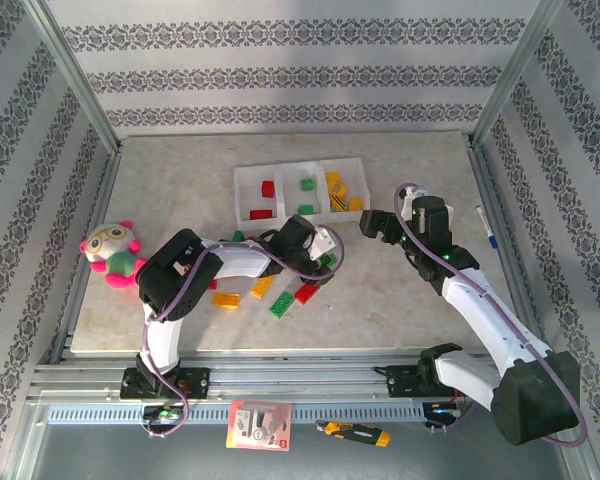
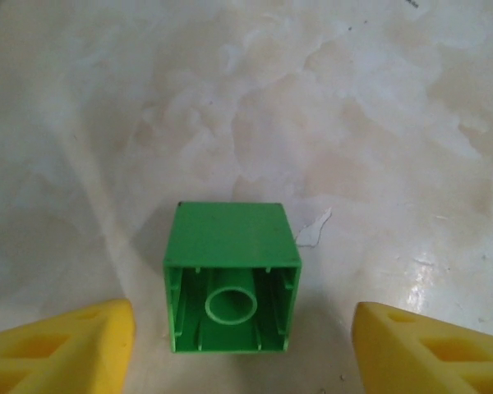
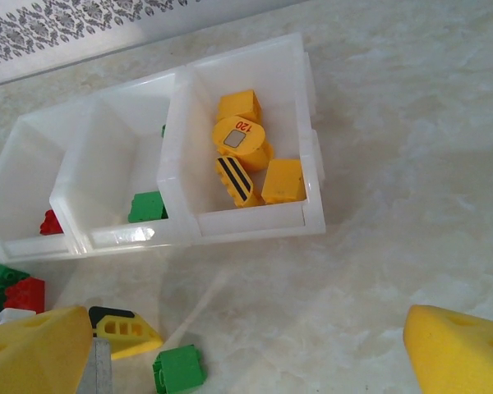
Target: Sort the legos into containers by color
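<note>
A green lego (image 2: 230, 275) lies on its side on the table, hollow underside facing the left wrist camera. My left gripper (image 2: 242, 349) straddles it, jaws open, with a gap on each side of the brick. From above, that gripper (image 1: 327, 256) sits in front of the containers (image 1: 242, 195). The containers (image 3: 255, 222) hold red bricks (image 3: 51, 222) on the left, green (image 3: 148, 207) in the middle and yellow (image 3: 246, 152) on the right. My right gripper (image 3: 246, 361) hangs open and holds nothing, in front of the yellow bin (image 1: 372, 226).
Loose legos lie left of the left gripper: two yellow (image 1: 226, 299), a green (image 1: 280, 307) and a red (image 1: 306, 292). A plush toy (image 1: 114, 252) sits at the table's left edge. A pen (image 1: 489, 228) lies at the right.
</note>
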